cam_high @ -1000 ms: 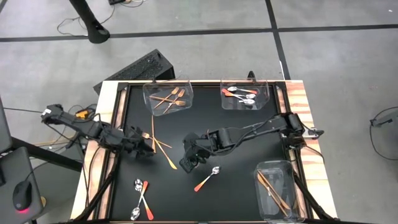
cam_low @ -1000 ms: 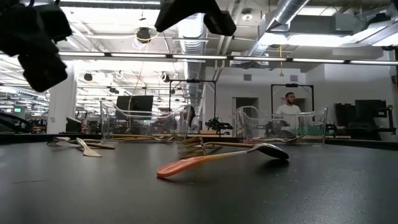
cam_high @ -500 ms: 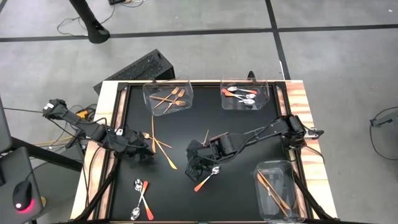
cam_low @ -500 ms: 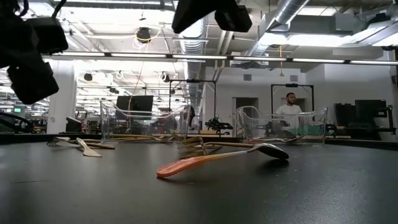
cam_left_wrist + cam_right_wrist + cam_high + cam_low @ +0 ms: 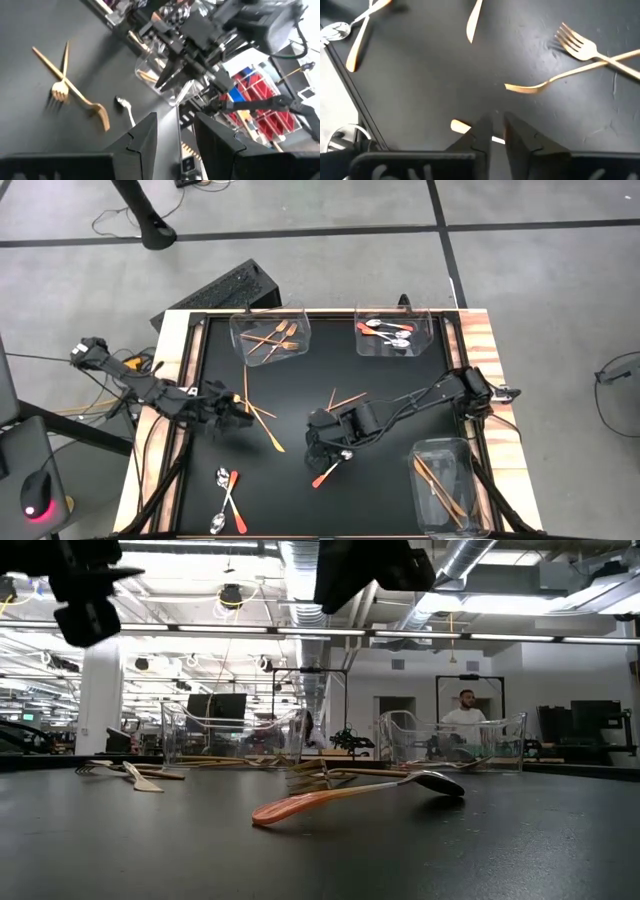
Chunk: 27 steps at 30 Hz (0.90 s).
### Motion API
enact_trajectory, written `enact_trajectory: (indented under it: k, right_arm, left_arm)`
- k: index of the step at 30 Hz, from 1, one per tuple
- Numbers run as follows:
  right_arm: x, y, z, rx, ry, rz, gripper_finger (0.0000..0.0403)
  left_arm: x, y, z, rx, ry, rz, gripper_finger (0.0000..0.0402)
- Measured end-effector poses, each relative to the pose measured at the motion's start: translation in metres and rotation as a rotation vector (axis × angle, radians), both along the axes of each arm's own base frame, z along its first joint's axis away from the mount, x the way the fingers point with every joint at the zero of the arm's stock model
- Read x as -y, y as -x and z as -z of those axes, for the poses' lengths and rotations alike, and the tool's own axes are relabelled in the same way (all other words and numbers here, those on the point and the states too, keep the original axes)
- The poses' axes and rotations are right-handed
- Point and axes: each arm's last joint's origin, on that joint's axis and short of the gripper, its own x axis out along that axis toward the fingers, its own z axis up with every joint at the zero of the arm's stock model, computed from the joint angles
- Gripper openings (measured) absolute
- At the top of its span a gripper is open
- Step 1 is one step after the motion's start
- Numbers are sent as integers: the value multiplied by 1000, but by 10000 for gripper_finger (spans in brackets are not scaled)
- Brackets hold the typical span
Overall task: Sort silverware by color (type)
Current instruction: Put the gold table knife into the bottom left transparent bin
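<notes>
Hovering my right gripper (image 5: 322, 448) over the red-orange-handled, silver-bowled spoon (image 5: 331, 467) lying mid-table, I am parting its jaws slightly to straddle the handle; my left gripper (image 5: 240, 411), part open, is rising near gold forks (image 5: 258, 412).

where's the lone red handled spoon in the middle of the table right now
In the high view the spoon lies near the table's middle, right under the right gripper, left of the near-right clear bin.

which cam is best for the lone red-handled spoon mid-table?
Low view: the spoon lies in full side profile, red-orange handle toward the camera's left, silver bowl at the other end. The high view shows it small, partly under the right gripper. The left wrist view catches only its bowl; the right wrist view only a handle piece.
</notes>
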Motion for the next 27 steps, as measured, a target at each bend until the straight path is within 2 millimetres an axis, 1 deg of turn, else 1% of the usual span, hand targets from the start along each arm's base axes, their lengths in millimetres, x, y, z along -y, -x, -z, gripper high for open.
enact_trajectory:
  k: [4, 7, 10, 15, 19, 22, 24, 27]
  right_arm:
    - [-5, 3, 0, -10, 0, -9, 96]
    - [-9, 6, 5, -30, -7, 10, 110]
    - [-9, 7, 12, -48, 12, 15, 116]
    - [-9, 4, 10, -11, 24, -16, 118]
    - [-17, 1, 7, 51, 2, -31, 118]
    - [-23, 3, 9, 52, 5, -47, 118]
    - [-26, 6, 16, 33, 25, -46, 118]
    - [-26, 11, 26, -15, 42, -23, 118]
  left_arm:
    - [9, -2, -9, 2, -12, -12, 106]
    - [20, -4, -10, -23, -29, -21, 95]
    - [32, -7, -4, -66, -37, -60, 87]
    - [50, -13, 15, -163, 32, -118, 80]
    - [65, -17, 31, -237, 99, -116, 80]
    - [73, -18, 40, -275, 158, -125, 80]
    - [77, -20, 44, -297, 171, -132, 80]
    - [85, -26, 39, -300, 178, -132, 80]
